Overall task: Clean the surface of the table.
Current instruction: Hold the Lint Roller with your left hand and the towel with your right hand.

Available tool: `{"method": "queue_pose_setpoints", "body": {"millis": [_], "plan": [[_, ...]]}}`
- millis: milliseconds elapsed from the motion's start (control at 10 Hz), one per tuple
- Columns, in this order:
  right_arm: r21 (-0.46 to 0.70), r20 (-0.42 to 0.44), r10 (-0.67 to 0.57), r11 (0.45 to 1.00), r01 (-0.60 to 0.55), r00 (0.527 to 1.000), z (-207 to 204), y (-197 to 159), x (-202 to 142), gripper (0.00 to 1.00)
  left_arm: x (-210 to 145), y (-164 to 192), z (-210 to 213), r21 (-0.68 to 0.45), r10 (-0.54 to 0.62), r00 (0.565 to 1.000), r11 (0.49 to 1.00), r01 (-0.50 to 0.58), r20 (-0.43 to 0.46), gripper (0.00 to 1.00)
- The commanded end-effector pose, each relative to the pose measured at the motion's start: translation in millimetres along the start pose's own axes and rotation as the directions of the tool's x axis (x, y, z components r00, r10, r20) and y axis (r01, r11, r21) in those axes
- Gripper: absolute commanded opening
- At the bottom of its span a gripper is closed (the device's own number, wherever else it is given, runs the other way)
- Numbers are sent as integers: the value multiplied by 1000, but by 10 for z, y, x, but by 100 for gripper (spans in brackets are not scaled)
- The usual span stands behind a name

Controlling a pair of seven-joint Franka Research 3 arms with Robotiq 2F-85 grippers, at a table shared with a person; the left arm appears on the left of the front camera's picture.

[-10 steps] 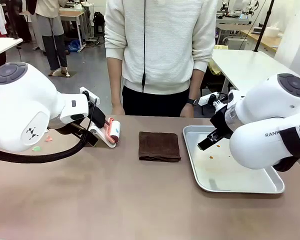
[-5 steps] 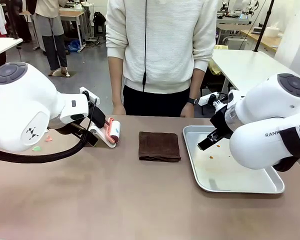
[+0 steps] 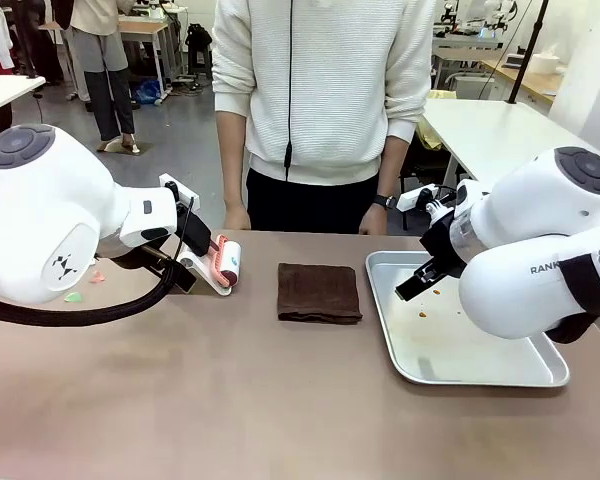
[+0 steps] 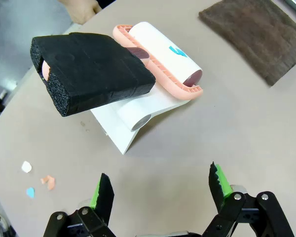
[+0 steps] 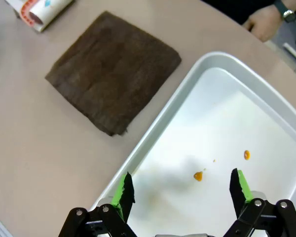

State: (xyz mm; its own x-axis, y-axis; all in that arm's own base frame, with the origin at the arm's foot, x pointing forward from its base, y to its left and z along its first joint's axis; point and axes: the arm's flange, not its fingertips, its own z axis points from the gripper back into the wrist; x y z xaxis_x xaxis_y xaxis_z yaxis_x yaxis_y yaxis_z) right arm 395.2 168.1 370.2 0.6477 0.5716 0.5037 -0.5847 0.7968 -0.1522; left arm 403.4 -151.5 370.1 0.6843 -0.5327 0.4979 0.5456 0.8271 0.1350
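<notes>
The taupe-brown table [image 3: 230,400] carries a lint roller [image 3: 227,262] with a pink frame, white roll and black foam handle [image 4: 91,69], resting on a white stand [image 4: 133,116]. Small coloured paper scraps [image 4: 48,180] lie on the table near it, also seen as scraps [image 3: 73,296] at the left. My left gripper [image 4: 160,180] hovers open just short of the roller, holding nothing. A folded brown cloth [image 3: 319,292] lies mid-table. My right gripper [image 5: 181,181] hangs open above the near-left edge of the metal tray [image 5: 227,113].
The tray [image 3: 380,300] sits at the right and has small orange stains [image 5: 198,176] on its floor. A person stands at the far edge with hands [image 3: 236,218] resting by the table. The front half of the table is bare.
</notes>
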Motion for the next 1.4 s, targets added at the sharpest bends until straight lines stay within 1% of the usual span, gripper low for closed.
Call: {"method": "queue_pose_setpoints", "body": {"millis": [0,200,300,400,500,600,700,800,900,1000,1100,1200,1300], "plan": [[0,0,-1,1000,1,1000,1,-1,0,100,0,-1,0,0,-1,1000,1000,1,0,100],[0,0,0,1000,0,1000,0,0,0,100,0,0,0,0,0,1000,1000,0,0,100],[10,-34,-11,1000,11,999,39,13,-18,100,-25,-28,39,-70,11,999,997,-14,-36,100],[48,-103,-72,996,77,992,128,36,-35,100,-64,-31,139,-153,26,995,987,-40,-92,100],[75,-159,-162,982,176,974,306,50,-71,100,-103,-24,320,-176,104,978,975,-136,-181,100],[128,-172,-244,955,268,954,512,40,-126,100,-128,4,500,-165,204,952,956,-244,-226,100],[203,-156,-328,912,355,932,742,-1,-200,100,-186,46,705,-190,274,935,929,-318,-225,100],[275,-163,-389,865,420,907,961,-40,-303,100,-307,141,913,-229,313,927,906,-357,-205,100],[372,-171,-421,810,454,891,1198,-82,-477,100,-459,257,1200,-295,343,926,879,-375,-157,100],[435,-152,-448,770,467,881,1388,-120,-671,100,-674,457,1462,-391,373,923,839,-379,-95,100],[499,-121,-483,726,474,867,1560,-163,-885,100,-917,701,1682,-428,453,890,797,-427,-44,100],[567,-89,-515,678,469,852,1676,-218,-1091,100,-1165,905,1834,-487,494,870,758,-433,-5,100],[643,-94,-548,604,471,831,1721,-278,-1289,100,-1442,1139,1906,-552,548,836,700,-453,9,100]]}}
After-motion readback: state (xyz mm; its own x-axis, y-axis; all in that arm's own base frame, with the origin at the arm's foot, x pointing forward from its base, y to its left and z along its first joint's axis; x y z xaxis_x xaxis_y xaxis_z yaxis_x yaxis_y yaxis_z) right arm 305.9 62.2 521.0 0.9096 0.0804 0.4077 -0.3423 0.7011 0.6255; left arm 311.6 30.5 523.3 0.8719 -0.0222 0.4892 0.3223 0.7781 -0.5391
